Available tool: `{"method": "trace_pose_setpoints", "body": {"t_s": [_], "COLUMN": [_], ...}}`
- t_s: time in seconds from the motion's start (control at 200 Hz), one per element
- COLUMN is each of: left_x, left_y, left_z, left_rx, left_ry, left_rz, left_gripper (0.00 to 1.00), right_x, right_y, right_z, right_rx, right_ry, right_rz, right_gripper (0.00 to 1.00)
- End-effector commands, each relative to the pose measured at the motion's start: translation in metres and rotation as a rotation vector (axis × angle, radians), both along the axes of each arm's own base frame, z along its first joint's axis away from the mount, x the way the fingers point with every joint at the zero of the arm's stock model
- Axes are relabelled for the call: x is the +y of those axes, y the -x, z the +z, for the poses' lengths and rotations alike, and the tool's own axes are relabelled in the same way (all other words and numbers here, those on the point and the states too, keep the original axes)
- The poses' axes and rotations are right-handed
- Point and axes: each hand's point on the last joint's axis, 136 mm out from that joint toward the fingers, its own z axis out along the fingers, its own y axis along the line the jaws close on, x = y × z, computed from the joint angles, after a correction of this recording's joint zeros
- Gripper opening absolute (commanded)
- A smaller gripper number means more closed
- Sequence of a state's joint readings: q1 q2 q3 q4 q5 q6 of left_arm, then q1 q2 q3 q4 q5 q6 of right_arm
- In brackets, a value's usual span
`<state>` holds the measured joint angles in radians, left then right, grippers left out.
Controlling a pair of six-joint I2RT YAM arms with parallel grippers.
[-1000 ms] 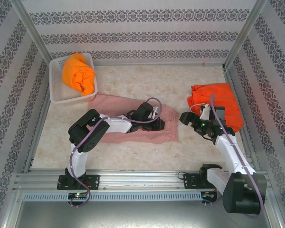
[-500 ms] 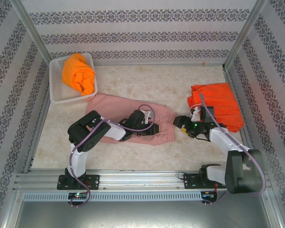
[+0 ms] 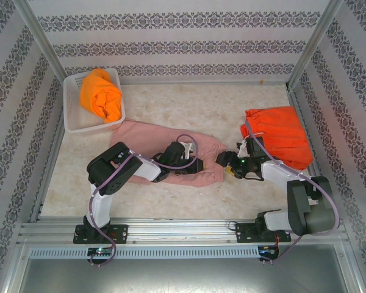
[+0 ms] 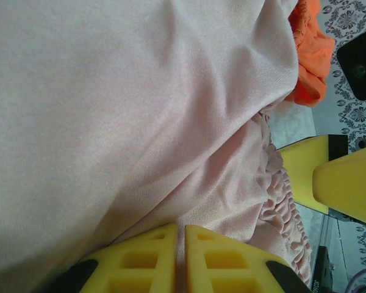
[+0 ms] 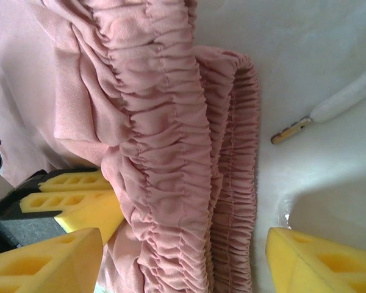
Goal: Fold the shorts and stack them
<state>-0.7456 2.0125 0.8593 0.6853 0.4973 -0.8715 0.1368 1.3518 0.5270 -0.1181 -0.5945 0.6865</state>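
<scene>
The dusty pink shorts (image 3: 165, 137) lie flat mid-table, their gathered waist (image 5: 171, 152) to the right. My left gripper (image 3: 198, 165) (image 4: 182, 244) is shut on a pinch of pink fabric near that waist. My right gripper (image 3: 223, 163) (image 5: 183, 262) is open, and its yellow fingers (image 5: 49, 262) straddle the waistband from the right. The red-orange shorts (image 3: 277, 134) (image 4: 308, 49) lie folded at the right wall. The yellow-orange shorts (image 3: 100, 94) sit bunched in the basket.
The white mesh basket (image 3: 73, 125) stands at the back left, touching the pink shorts' far leg. A white cord with a metal tip (image 5: 329, 110) lies on the table beside the waistband. Patterned walls and metal posts close in both sides.
My right gripper has swung left, away from the red-orange shorts to the pink waistband, and its jaws have narrowed. My left gripper has shifted slightly nearer, still shut on the pink fabric.
</scene>
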Motion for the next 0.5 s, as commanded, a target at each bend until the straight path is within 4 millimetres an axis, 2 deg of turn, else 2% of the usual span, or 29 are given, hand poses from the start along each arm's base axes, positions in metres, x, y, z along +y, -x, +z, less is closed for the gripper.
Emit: {"method": "trace_pose_setpoints", "body": {"t_s": [0.0, 0.495], "left_x": [0.026, 0.026], "left_y": [0.008, 0.008], "left_z": [-0.047, -0.051], "left_rx": [0.106, 0.117], "left_ry": [-0.114, -0.110], "left_rz": [0.042, 0.044], "left_gripper": [0.12, 0.12], "right_x": [0.002, 0.016], "right_y": [-0.002, -0.008], "right_z": [-0.005, -0.010], "right_rx": [0.004, 0.017], "right_ry": [0.012, 0.013], "right_rz": [-0.012, 0.004], "right_gripper": [0.69, 0.53]}}
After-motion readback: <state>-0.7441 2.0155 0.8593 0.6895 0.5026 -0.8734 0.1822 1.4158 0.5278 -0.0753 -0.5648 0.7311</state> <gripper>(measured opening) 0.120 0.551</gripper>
